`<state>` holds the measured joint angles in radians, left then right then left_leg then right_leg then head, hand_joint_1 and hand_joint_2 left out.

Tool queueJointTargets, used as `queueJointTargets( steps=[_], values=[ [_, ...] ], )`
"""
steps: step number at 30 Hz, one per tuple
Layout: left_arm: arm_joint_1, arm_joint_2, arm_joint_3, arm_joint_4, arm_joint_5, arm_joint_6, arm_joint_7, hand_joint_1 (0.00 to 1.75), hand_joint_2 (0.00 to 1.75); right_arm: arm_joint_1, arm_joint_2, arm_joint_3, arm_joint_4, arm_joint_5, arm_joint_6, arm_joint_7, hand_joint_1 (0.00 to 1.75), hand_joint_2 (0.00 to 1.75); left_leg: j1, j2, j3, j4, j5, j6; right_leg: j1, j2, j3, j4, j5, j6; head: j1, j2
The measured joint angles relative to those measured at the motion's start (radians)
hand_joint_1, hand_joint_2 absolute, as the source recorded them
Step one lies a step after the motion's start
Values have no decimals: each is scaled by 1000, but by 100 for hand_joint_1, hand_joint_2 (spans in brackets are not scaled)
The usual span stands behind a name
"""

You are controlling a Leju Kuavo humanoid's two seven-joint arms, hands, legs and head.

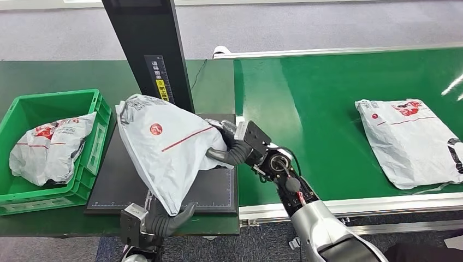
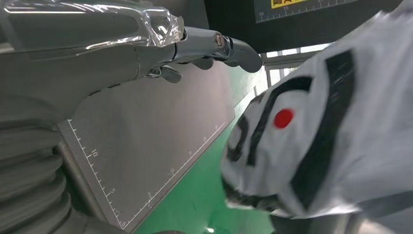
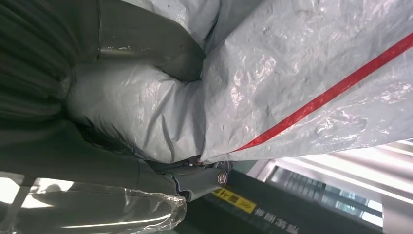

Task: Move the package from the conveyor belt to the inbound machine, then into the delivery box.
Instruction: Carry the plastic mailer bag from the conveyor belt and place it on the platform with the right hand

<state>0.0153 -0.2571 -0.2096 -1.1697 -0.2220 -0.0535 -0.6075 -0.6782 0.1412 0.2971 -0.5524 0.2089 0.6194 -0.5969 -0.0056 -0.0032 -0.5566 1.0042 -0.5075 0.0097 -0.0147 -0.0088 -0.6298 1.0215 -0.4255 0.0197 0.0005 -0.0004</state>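
A grey plastic package (image 1: 164, 147) with a red stripe and a red round logo hangs tilted over the black scale plate (image 1: 213, 191) of the inbound machine. My right hand (image 1: 232, 147) grips its right edge; the right wrist view shows the bunched film (image 3: 292, 73) pressed between my thumb and fingers (image 3: 195, 180). My left hand (image 1: 164, 221) sits at the plate's front edge, just under the package's lower corner. In the left wrist view its fingers (image 2: 214, 46) are stretched out and hold nothing, with the package (image 2: 341, 131) a short way off above the plate (image 2: 146, 126).
A green crate (image 1: 33, 103) stands left of the plate with another grey package (image 1: 49, 147) inside. A third package (image 1: 409, 139) lies on the green conveyor belt (image 1: 316, 98) at the right. The machine's black column (image 1: 147, 43) rises behind the plate.
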Motion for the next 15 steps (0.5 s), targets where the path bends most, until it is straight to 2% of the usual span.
queueJointTargets(
  steps=[4,8,15],
  values=[
    [2,0,6,0,9,8,-2,0,175,-33,3,36,35,-18,-101,22,175,175,-1,0,0,0,0,0,-1,0,0,0,0,0,0,0],
    [4,1,16,-3,13,66,-4,0,175,-41,6,53,56,-29,-220,31,175,175,-1,0,-1,0,0,0,-1,0,0,0,0,0,0,0],
    [5,3,33,-5,14,82,-4,0,175,-44,10,68,73,-33,-241,33,175,175,0,0,-1,0,0,0,0,0,0,0,0,0,0,0]
  ],
)
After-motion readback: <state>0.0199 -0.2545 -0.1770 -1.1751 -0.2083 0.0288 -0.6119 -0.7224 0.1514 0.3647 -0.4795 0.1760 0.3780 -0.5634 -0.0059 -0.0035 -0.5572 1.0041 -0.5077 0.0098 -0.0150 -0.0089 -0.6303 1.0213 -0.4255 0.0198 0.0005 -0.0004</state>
